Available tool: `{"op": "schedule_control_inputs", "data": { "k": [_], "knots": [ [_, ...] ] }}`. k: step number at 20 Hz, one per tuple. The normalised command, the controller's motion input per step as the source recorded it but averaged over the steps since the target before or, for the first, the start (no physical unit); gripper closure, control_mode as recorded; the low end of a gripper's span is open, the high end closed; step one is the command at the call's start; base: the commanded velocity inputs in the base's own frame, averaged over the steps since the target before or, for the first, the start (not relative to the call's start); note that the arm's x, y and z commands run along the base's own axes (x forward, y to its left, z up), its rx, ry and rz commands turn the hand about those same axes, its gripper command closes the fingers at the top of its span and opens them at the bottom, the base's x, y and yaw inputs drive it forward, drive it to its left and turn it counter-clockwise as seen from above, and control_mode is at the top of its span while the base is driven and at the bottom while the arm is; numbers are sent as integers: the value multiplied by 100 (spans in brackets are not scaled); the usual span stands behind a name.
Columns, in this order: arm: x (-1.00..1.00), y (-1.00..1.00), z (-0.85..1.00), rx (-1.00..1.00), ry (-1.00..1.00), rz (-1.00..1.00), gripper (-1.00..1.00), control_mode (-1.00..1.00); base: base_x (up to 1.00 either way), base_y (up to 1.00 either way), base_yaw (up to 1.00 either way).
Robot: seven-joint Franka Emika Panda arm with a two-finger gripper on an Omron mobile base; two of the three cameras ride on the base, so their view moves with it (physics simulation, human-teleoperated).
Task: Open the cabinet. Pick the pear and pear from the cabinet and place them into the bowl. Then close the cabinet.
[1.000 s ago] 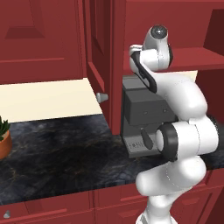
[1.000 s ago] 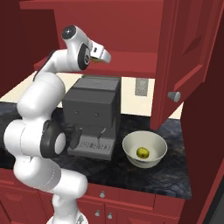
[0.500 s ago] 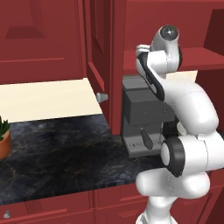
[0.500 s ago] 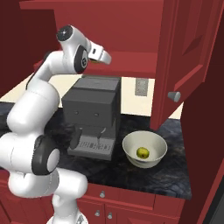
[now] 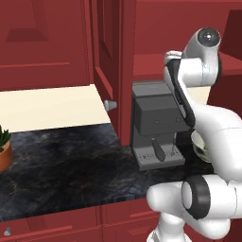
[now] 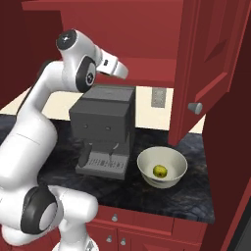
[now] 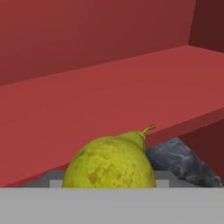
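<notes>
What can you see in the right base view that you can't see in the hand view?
The right base view has the round cream-white bowl with a small yellow-green pear lying inside it, the boxy grey coffee machine beside it, and the dark red cabinet door swung open with its silver knob. The hand view has a big close-up of another speckled yellow-green pear, stem up. Both share the red shelf inside the cabinet.
</notes>
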Motion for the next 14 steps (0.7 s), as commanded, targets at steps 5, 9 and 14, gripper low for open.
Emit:
{"op": "schedule_control_inputs", "data": {
  "k": [5, 9, 14],
  "knots": [
    [-89, -37, 0, 0, 9, -7, 100, -100, 0, 0, 0],
    [-75, -41, 0, 0, 18, -6, 100, -100, 0, 0, 0],
    [-30, -41, -16, 0, 25, 0, 100, -100, 0, 0, 0]
  ]
}}
